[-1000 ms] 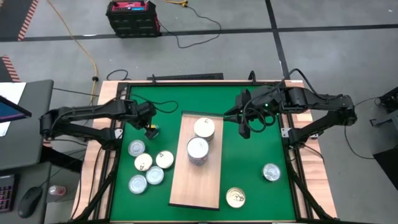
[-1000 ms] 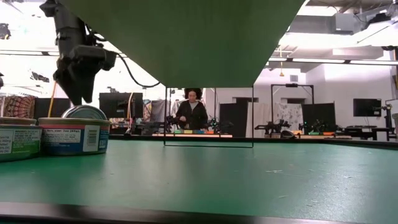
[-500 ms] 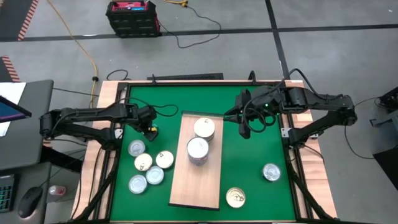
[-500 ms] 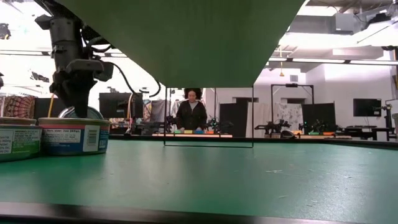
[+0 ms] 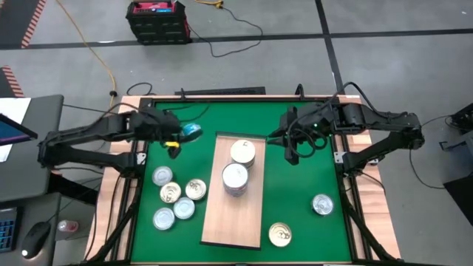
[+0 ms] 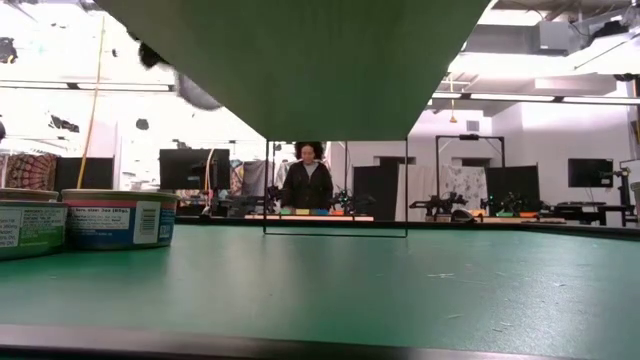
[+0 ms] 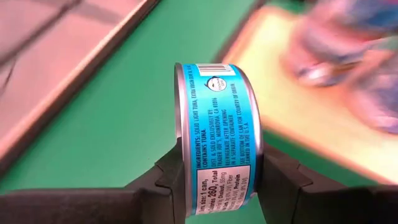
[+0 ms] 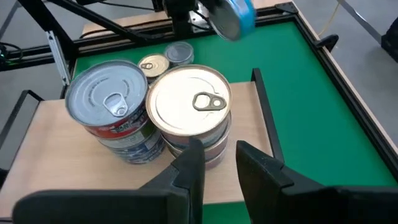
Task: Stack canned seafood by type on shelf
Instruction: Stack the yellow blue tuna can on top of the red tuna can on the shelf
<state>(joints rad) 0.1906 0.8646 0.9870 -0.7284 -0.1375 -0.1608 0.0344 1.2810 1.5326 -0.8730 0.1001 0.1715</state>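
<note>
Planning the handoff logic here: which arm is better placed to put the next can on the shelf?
Left. The left gripper already holds a blue-labelled tuna can in the air beside the shelf. The right gripper is empty, hovering by the two stacks.

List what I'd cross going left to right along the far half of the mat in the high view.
Left claw shut on the blue-labelled can → shelf with its gold-topped stack → right claw, mostly closed.
</note>
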